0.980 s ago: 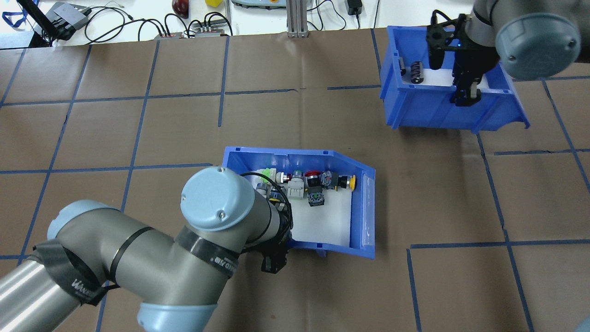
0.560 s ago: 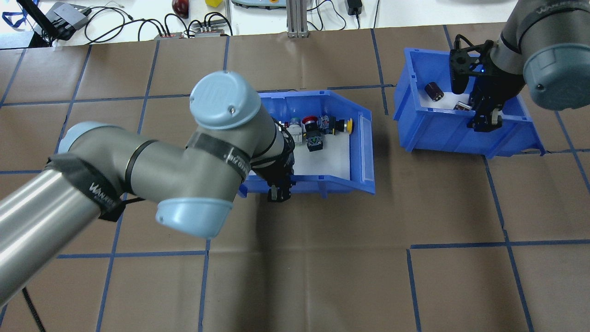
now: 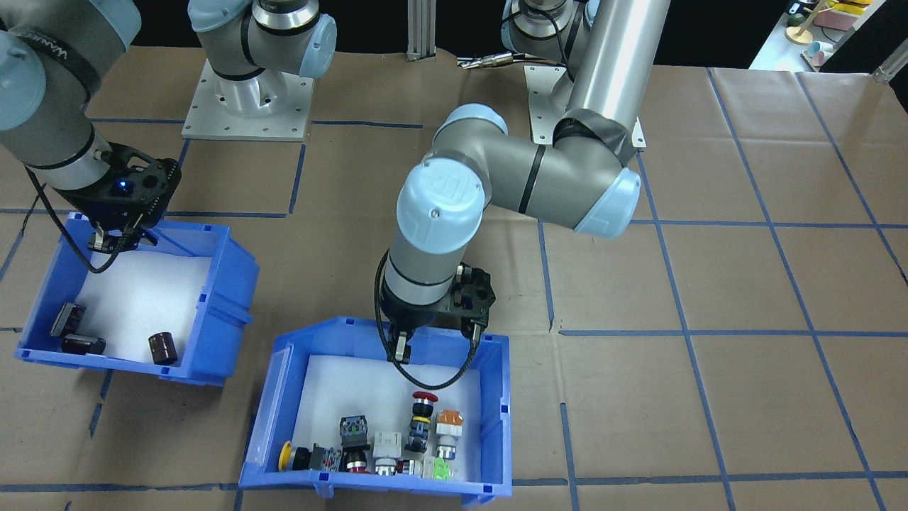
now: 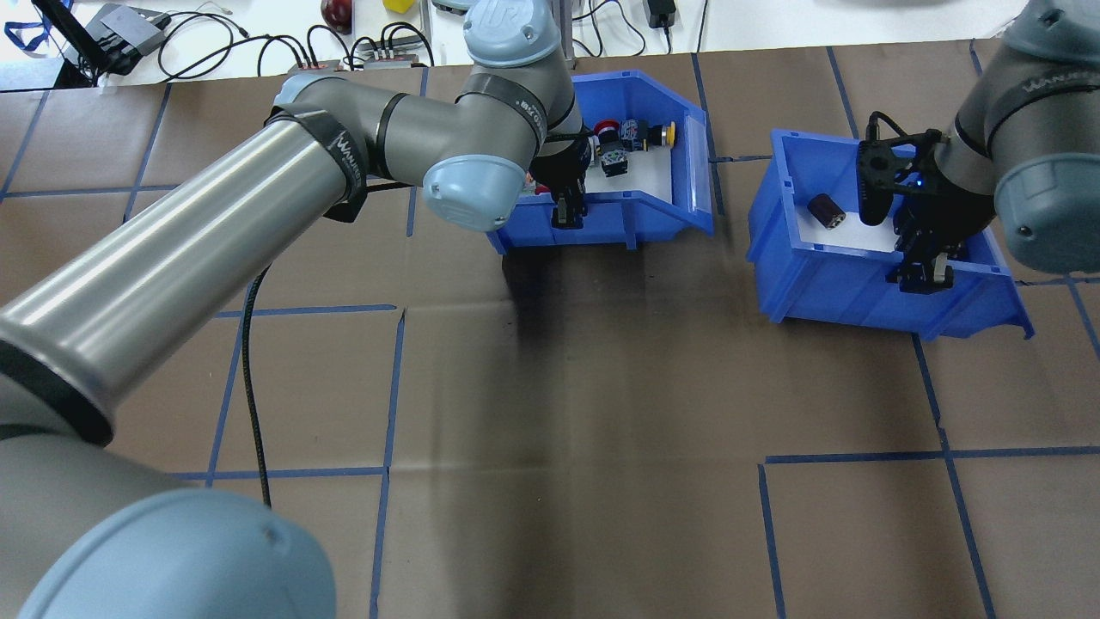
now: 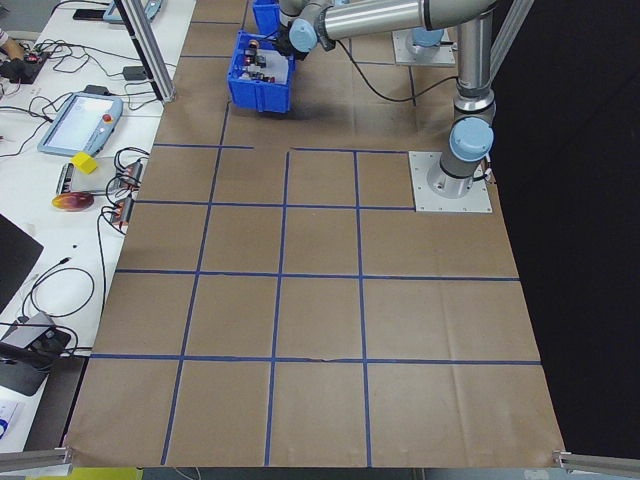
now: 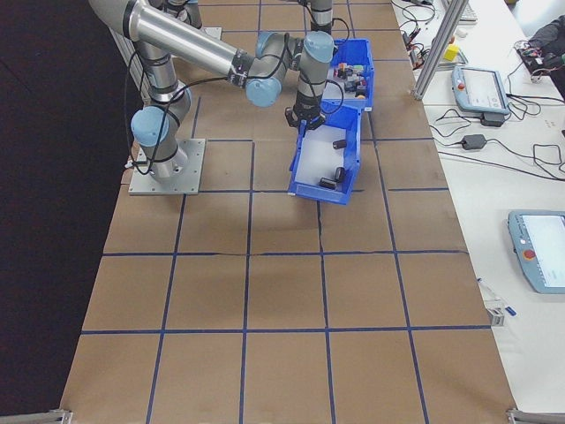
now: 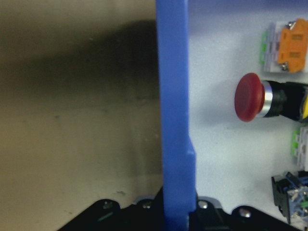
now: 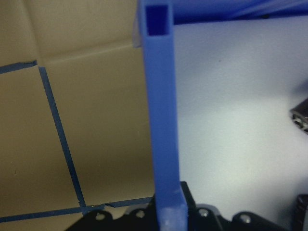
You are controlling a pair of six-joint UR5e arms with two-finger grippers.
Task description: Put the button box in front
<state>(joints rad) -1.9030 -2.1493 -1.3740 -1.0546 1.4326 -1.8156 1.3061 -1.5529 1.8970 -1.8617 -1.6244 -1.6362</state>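
The button box (image 4: 662, 219) is a blue bin with a white floor, far out on the table. It holds colourful push buttons, among them a red mushroom button (image 7: 249, 97). My left gripper (image 4: 567, 211) is shut on its near wall (image 7: 174, 120), one finger inside and one outside. A shadow on the paper below suggests the box (image 3: 502, 404) hangs just above the table. My right gripper (image 4: 924, 266) is shut on the near wall (image 8: 161, 120) of the other blue bin (image 4: 842, 284).
The other bin (image 3: 213, 284) holds dark cylindrical parts (image 3: 162, 349) and stands close beside the button box, a narrow gap between them. Cables, a pendant and small devices (image 4: 378, 52) lie beyond the far table edge. Brown paper with blue tape lines covers the table.
My left arm has carried the button box away from the robot, from the table's middle to its far side. My right arm has shifted the other bin slightly nearer and to the right.
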